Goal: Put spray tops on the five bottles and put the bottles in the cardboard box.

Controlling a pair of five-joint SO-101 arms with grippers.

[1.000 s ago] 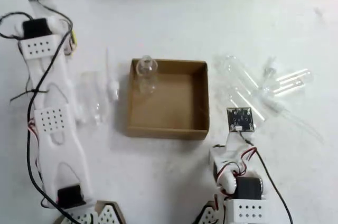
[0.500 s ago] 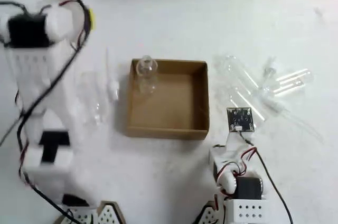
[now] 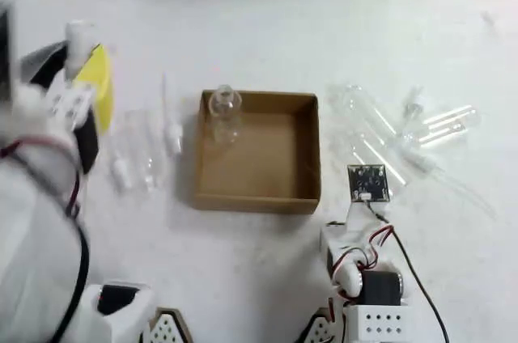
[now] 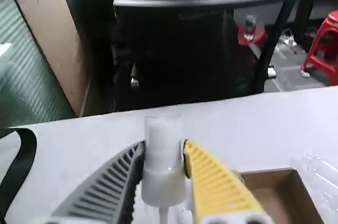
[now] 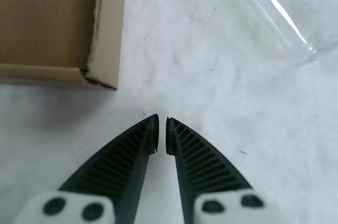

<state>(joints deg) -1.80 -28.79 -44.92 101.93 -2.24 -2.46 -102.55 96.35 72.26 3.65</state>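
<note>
The left gripper (image 4: 163,149) pinches a white plastic spray top (image 4: 162,182) upright between its grey and yellow jaws, the right gripper (image 5: 162,129) has its black jaws almost shut on nothing just beside the brown cardboard box (image 5: 105,49), and the top may twist or slip if its tube misses the neck of a clear plastic bottle (image 3: 147,157)

Bright, even light from above flattens the white table (image 3: 267,35); the cardboard box (image 5: 105,34) throws only a soft shadow at its foot (a white glare streak runs along the clear bottle (image 5: 285,12)).
</note>
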